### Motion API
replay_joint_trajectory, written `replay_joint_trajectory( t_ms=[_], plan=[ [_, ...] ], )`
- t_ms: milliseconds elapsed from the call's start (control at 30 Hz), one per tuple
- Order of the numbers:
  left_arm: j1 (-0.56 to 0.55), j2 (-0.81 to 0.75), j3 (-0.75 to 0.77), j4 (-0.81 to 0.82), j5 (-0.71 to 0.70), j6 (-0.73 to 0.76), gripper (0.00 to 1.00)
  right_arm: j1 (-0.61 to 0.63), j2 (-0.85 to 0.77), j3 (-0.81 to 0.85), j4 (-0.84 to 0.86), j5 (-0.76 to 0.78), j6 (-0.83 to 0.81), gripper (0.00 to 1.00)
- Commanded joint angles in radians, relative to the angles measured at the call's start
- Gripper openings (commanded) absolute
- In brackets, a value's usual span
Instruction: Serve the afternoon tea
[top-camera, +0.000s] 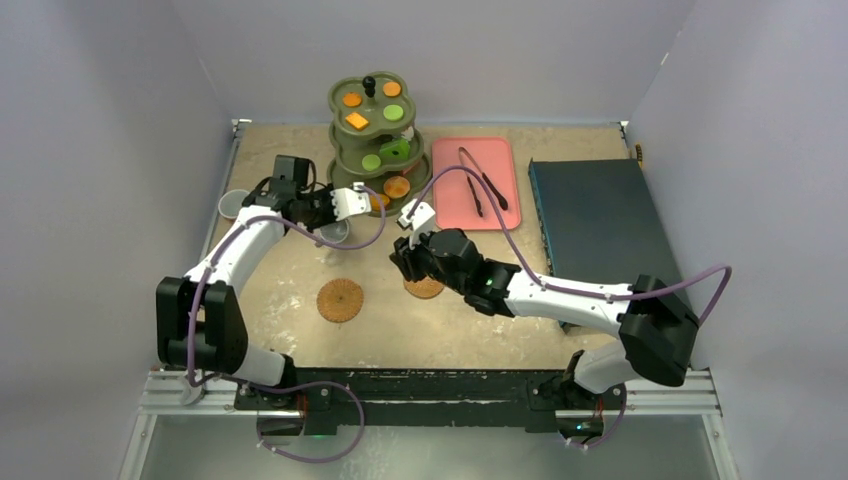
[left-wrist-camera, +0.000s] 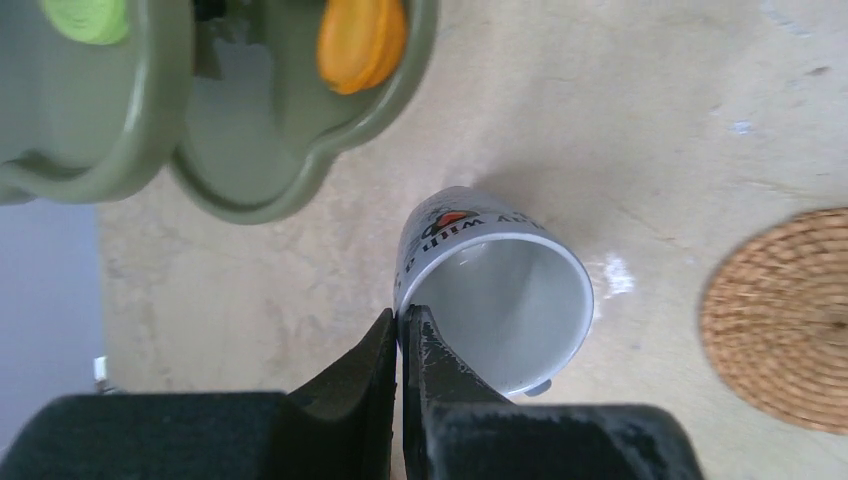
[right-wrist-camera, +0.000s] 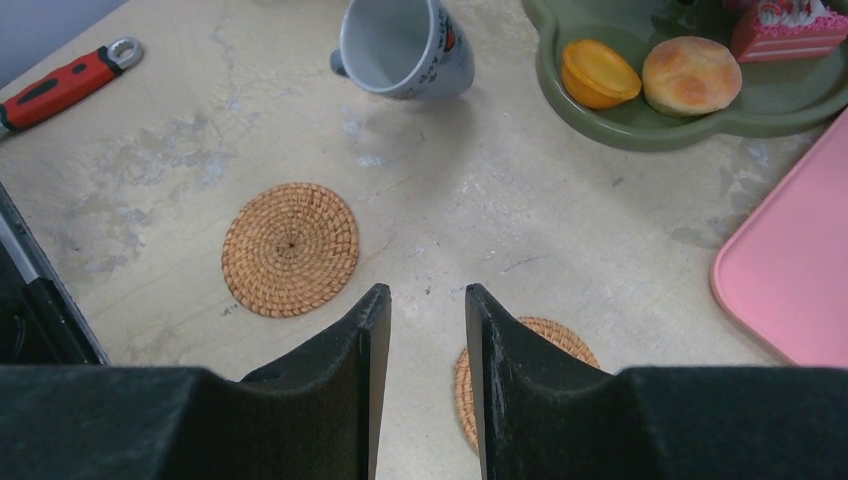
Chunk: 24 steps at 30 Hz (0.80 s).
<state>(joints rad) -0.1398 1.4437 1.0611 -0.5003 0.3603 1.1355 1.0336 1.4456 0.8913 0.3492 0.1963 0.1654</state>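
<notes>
Not very far in, by the look of it. On the left, the left gripper (left-wrist-camera: 400, 322) is pinched tight on the rim of a pale printed cup (left-wrist-camera: 500, 300), which hangs tilted just beside the bottom tier of the olive stand (left-wrist-camera: 150, 130). The stand looks stocked already, with orange, green and pink pastries (top-camera: 357, 121) on its tiers. Both mats are bare though, the left coaster (top-camera: 340, 300) and the right coaster (top-camera: 425, 288), so I'd say getting the cups onto them is what's left. The right gripper (right-wrist-camera: 425, 295) hovers over the right coaster, jaws a narrow gap apart, nothing in them. The pink tray (top-camera: 490, 215) with the tongs (top-camera: 485, 182) sits off to the right.
</notes>
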Motion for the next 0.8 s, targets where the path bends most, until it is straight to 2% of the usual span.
replay_joint_trajectory(
  t_ms=[0,133,200,333,467,600,767],
  plan=[
    [-0.019,0.046,0.118,-0.229,0.113,-0.062,0.00,-0.003,-0.039,-0.018,0.012,0.025,0.014,0.36],
    [-0.025,0.141,0.225,-0.378,0.185,-0.160,0.00,-0.003,-0.041,-0.023,0.009,0.028,0.014,0.36],
    [-0.029,0.179,0.246,-0.404,0.209,-0.233,0.00,-0.005,-0.046,-0.027,0.007,0.029,0.015,0.36],
    [-0.045,0.185,0.205,-0.276,0.190,-0.469,0.00,-0.008,-0.057,-0.044,0.003,0.036,0.019,0.36],
    [-0.072,0.200,0.180,-0.157,0.082,-0.737,0.00,-0.012,-0.063,-0.060,0.004,0.038,0.031,0.37],
    [-0.073,0.241,0.190,-0.115,-0.021,-0.970,0.00,-0.013,-0.059,-0.062,0.008,0.037,0.040,0.37],
    [-0.072,0.250,0.180,-0.075,-0.067,-1.192,0.00,-0.013,-0.039,-0.050,0.000,0.065,0.056,0.48]
  ],
)
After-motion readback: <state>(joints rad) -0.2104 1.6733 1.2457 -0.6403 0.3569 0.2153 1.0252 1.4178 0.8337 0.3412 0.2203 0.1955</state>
